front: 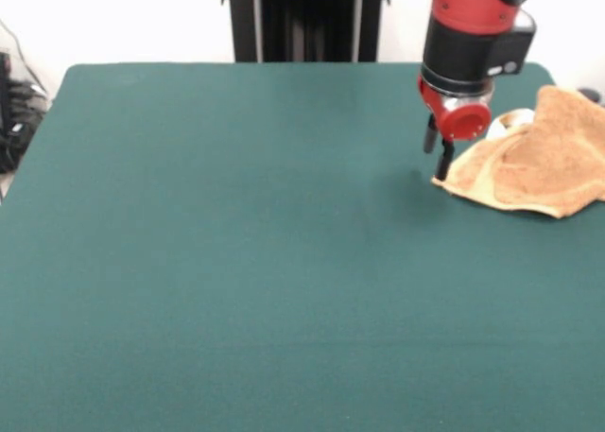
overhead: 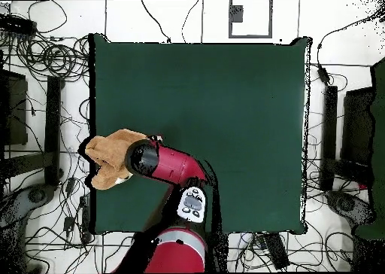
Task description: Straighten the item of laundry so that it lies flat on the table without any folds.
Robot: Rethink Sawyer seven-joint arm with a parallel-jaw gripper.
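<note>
Desk (front: 236, 262): green felt.
Towel (front: 539, 163): bunched, touching tool's tips.
Tool (front: 439, 156): clamp open.
Advice: pinch towel's edge, drag outward.

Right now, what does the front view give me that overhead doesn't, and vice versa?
Front only: the pincer below the red wrist, its tips low at the towel's near-left corner; contact unclear, jaws open. The folds show too, with a pale patch by the wrist.

Overhead only: the towel overhangs the table's edge, and cables litter the floor. The arm hides the pincer.

Both: crumpled towel at one table edge, arm over it.
</note>
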